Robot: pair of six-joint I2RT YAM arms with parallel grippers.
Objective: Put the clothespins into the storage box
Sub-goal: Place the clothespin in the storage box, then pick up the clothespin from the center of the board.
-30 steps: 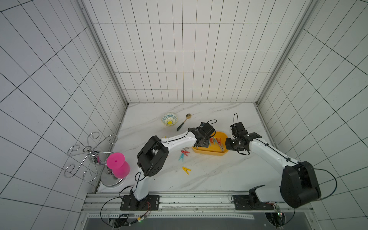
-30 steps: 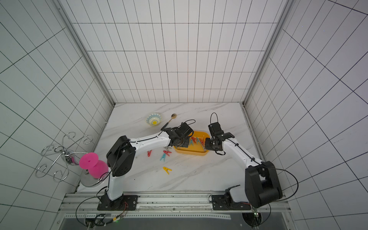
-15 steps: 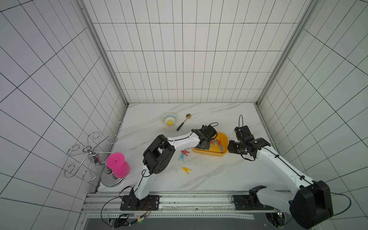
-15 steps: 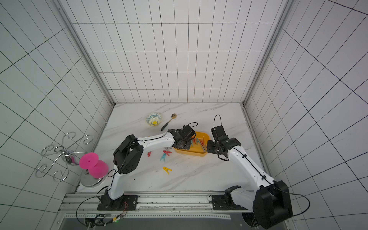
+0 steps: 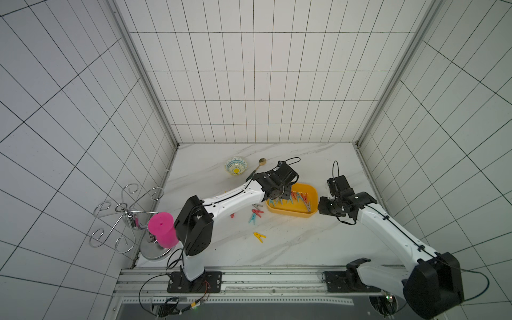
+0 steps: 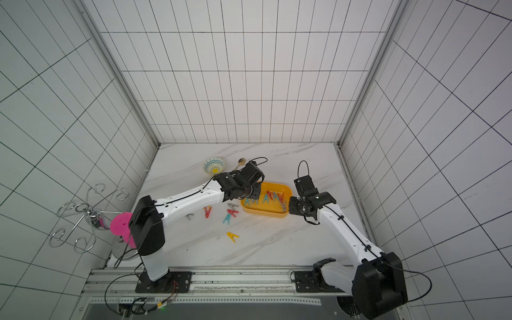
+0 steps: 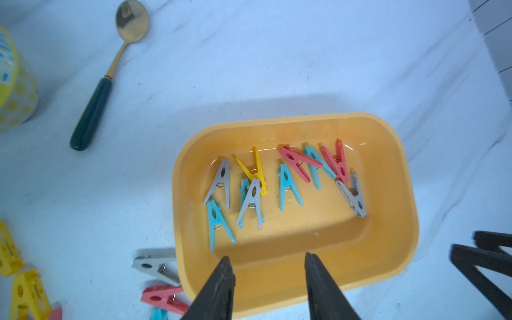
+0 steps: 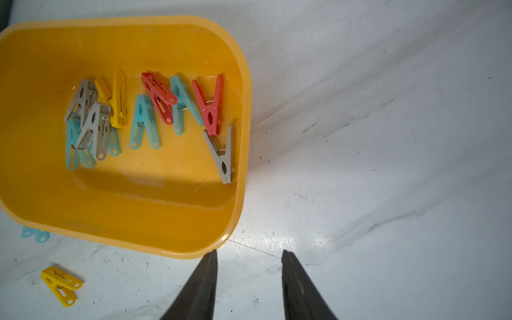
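Right of centre in both top views, the black left gripper (image 7: 267,256) and right gripper (image 8: 249,250) hang empty at the shallow yellow plastic storage box (image 5: 291,215).

The left gripper hovers over the box's left end and the right gripper sits just off its lower right corner; each has its jaws parted with nothing between them. About ten small A-shaped plastic clothespins (image 7: 288,182) in red, teal, yellow and grey lie inside. Loose on the white marble-patterned table (image 5: 277,249) left of the box are a grey peg (image 5: 257,205), a red peg (image 5: 257,212) and a teal peg (image 5: 252,219), with a yellow peg (image 5: 259,237) lower down. Each looks light, stiff and smooth, so it is likely to skid. Pinching across the flat sides near the spring seems the surest hold.
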